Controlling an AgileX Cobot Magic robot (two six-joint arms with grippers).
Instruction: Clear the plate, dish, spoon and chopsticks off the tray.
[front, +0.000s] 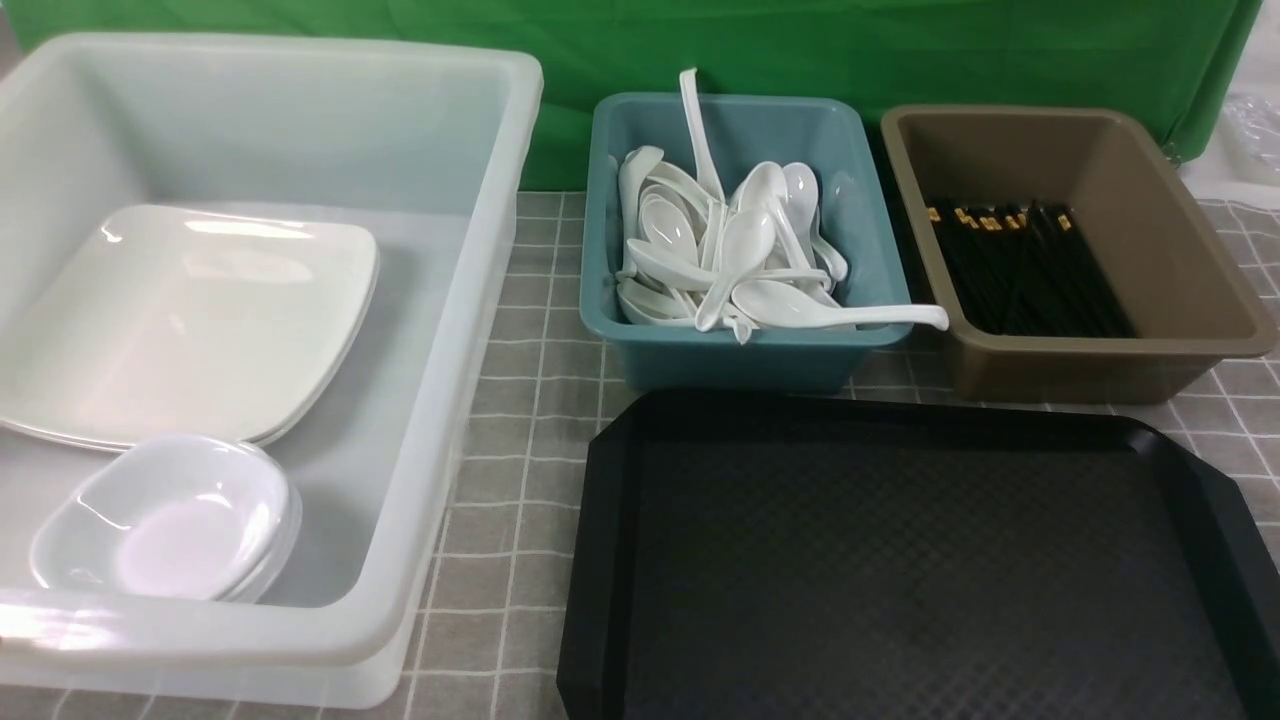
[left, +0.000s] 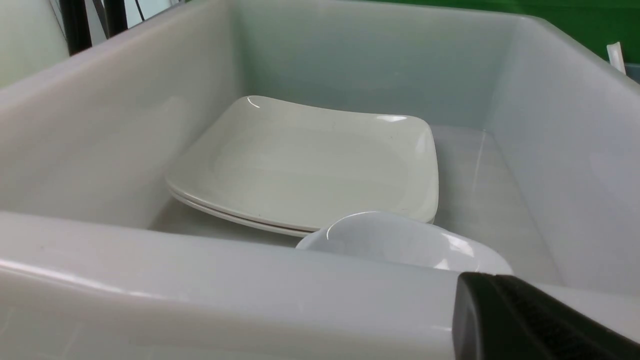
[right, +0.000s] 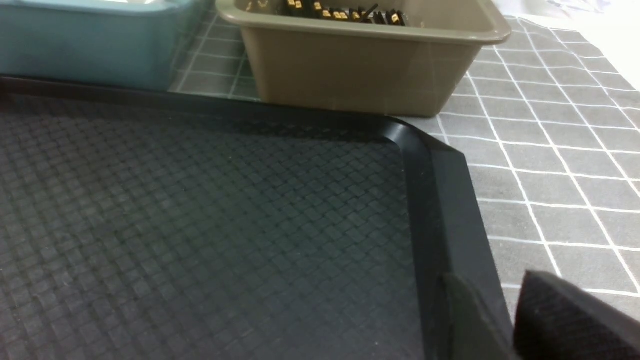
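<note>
The tray (front: 900, 560) sits bare; plate (front: 190, 320) and dish (front: 170, 520) lie in the clear tub (front: 470, 330) left of it. Behind it, spoons (front: 740, 260) fill the blue bin (front: 740, 350), chopsticks (front: 1020, 265) the brown one (front: 1150, 330). The left gripper (left: 525, 320) is closed and empty; the right gripper (right: 505, 320) stands part open.

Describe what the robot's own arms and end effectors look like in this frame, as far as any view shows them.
Little shows. The front view catches neither arm. In the left wrist view, only a matte black, finely textured corner of the left end effector shows. The right wrist view shows the right end effector as two dark fingers with black, rough-textured pads. No cables or markings are visible.
</note>
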